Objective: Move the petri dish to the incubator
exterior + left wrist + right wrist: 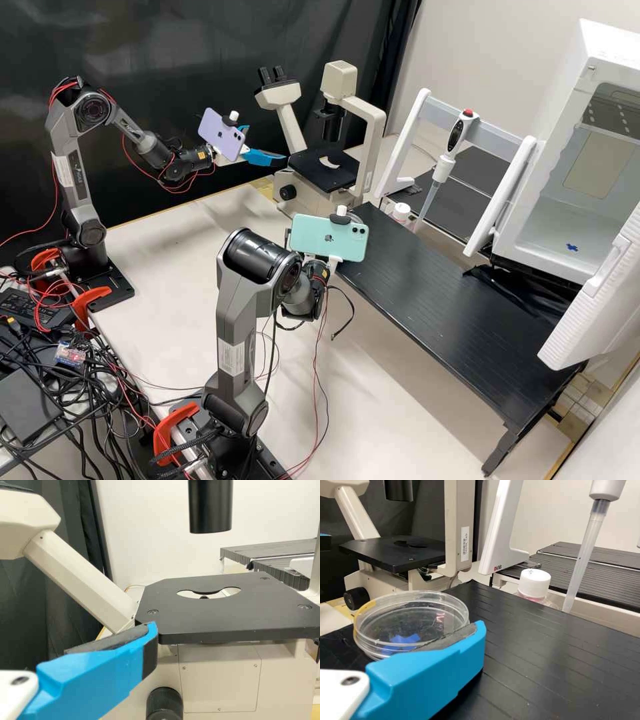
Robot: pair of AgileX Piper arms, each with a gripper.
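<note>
In the high view my left gripper (268,143) hangs open and empty beside the microscope; the left wrist view shows this gripper (107,672) near the edge of the black stage. My right gripper (335,260) is at the black shelf's microscope end, largely hidden behind a phone. From the right wrist, the gripper (432,675) overlaps the side of the clear round petri dish (440,602) over the shelf corner. Blue shows through the dish. Whether the dish is gripped or resting, I cannot tell. The white incubator (550,217) stands open at the right, a blue mark on its floor.
The microscope (327,167) stands at the back. A pipette (440,170) hangs on a white stand (407,143), with a white-capped bottle (401,211) near it. The long black shelf (433,287) runs towards the incubator's door (600,300). Loose cables lie by the arm bases.
</note>
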